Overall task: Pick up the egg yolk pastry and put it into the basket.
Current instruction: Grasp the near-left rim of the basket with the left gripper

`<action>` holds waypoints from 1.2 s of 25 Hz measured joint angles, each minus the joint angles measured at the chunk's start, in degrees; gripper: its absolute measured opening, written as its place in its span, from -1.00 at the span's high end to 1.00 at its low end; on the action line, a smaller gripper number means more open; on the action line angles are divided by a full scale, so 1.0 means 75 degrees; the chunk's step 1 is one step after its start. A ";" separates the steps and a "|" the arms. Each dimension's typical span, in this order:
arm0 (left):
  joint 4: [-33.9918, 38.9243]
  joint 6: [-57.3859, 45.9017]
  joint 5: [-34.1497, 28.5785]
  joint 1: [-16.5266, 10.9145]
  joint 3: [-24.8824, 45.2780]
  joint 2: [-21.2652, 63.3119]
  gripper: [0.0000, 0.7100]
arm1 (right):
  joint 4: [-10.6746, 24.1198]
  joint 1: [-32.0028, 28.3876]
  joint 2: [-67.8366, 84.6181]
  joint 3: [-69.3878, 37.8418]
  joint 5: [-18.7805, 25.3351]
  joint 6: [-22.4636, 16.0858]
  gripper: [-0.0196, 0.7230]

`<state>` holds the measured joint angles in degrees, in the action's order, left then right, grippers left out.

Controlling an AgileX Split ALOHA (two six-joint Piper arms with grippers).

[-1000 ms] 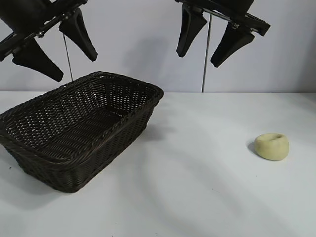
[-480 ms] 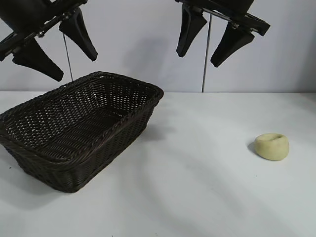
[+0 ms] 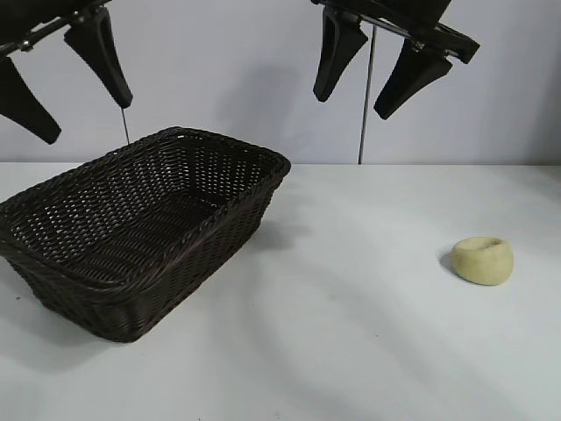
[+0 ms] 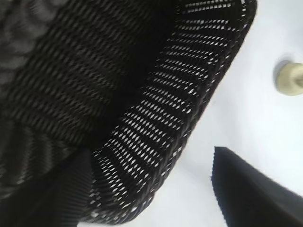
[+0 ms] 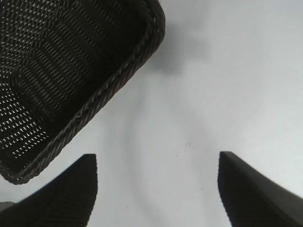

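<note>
Both grippers hang spread wide and empty—left gripper [image 3: 66,83] above the basket [image 3: 219,149], right gripper [image 3: 379,70] high, well apart from the egg yolk pastry [image 3: 483,260] on the table [image 3: 351,333]—so a hard pinch could crush the soft bun.

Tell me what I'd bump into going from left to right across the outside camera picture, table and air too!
Left hand up high with fingers apart → basket on the table → right hand up high, open too → egg yolk pastry alone on the table.

basket [image 3: 140,228] left, egg yolk pastry [image 3: 483,260] right
</note>
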<state>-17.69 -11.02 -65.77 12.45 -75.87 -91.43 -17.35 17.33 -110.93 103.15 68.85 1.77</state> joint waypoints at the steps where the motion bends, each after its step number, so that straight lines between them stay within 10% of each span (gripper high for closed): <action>1: 0.0035 -0.0050 0.0039 0.0000 0.0220 0.0129 -0.47 | 0.0000 0.0000 0.0000 0.0000 0.0000 0.0000 -0.45; 16: 0.0054 -0.3433 0.3368 0.0000 0.3452 0.1003 -0.47 | 0.0000 0.0000 0.0000 0.0000 0.0014 0.0000 -0.45; 30: 0.0050 -0.3932 0.4598 0.0000 0.3756 0.0847 -0.46 | 0.0000 0.0000 0.0000 0.0000 0.0014 0.0000 -0.45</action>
<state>-17.32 -40.51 -31.28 12.45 -47.70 -85.07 -17.35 17.33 -110.93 103.15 68.95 1.77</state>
